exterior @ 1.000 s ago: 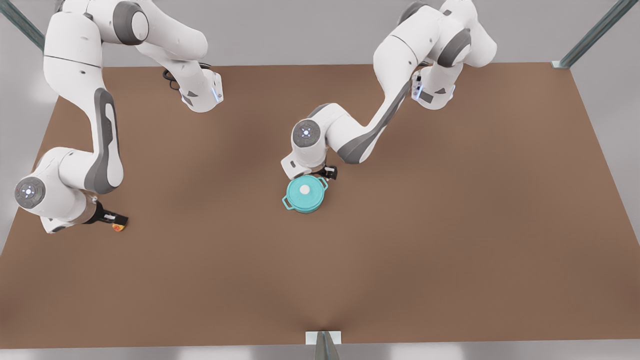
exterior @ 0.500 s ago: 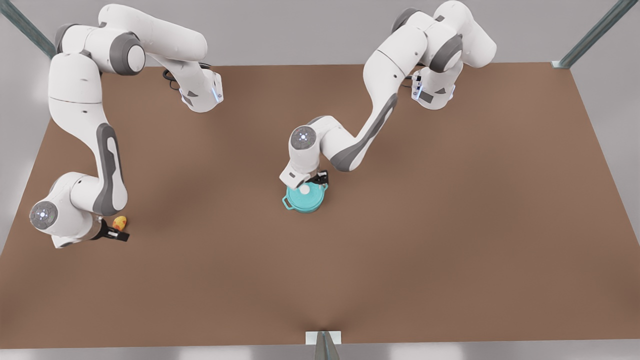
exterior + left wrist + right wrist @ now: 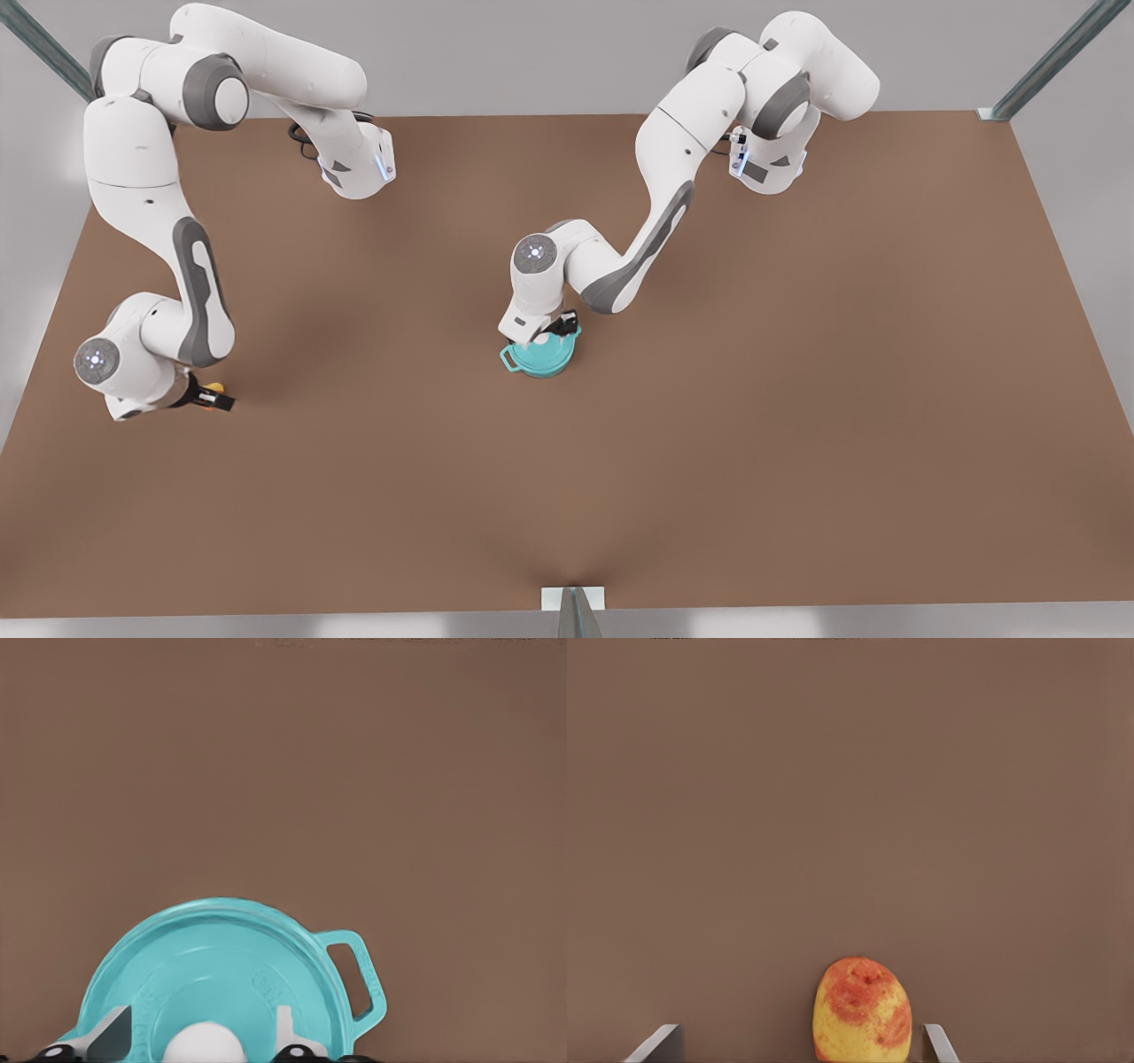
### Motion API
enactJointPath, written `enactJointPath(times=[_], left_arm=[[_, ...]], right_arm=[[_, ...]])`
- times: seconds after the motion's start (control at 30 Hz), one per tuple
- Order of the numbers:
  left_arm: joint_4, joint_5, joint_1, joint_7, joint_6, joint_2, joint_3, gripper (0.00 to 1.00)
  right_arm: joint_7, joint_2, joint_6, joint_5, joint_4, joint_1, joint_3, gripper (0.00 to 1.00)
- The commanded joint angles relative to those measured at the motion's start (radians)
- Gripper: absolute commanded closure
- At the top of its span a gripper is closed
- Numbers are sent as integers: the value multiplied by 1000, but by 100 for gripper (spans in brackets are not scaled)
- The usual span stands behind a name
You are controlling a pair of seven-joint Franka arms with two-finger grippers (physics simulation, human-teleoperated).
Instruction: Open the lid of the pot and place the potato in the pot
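The teal pot (image 3: 537, 363) stands mid-table with the pot lid (image 3: 221, 957) resting on it and one loop handle (image 3: 359, 974) showing. My left gripper (image 3: 203, 1017) hovers over the lid (image 3: 549, 348), open, a finger on each side of the white knob (image 3: 204, 1045) with gaps between. At the front view's left, the potato (image 3: 862, 1010), yellow with red blotches, lies on the table between the fingers of my open right gripper (image 3: 799, 1035), nearer one finger. In the front view the right gripper (image 3: 213, 399) covers most of the potato (image 3: 215, 387).
The brown table (image 3: 709, 425) stretches wide around both spots. A metal post foot (image 3: 573, 599) sits at its near edge, and both arm bases stand along the far edge.
The left gripper has come over the lid, partly hiding the knob in the front view. The right gripper swung beside the potato, then back onto it, now straddling it.
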Motion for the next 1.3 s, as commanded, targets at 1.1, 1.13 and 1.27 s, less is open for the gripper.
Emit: enactJointPath(times=[1.1,1.13,1.27], left_arm=[[-128,-195,839,1067,-450,-530,31,0],[-113,-195,844,1067,-450,-532,31,0],[-95,-183,842,1067,-451,-532,28,0]], right_arm=[[-46,43,196,-40,-41,-27,23,33],[-45,43,196,-40,-41,-27,24,33],[-48,43,196,-43,-41,-27,24,14]])
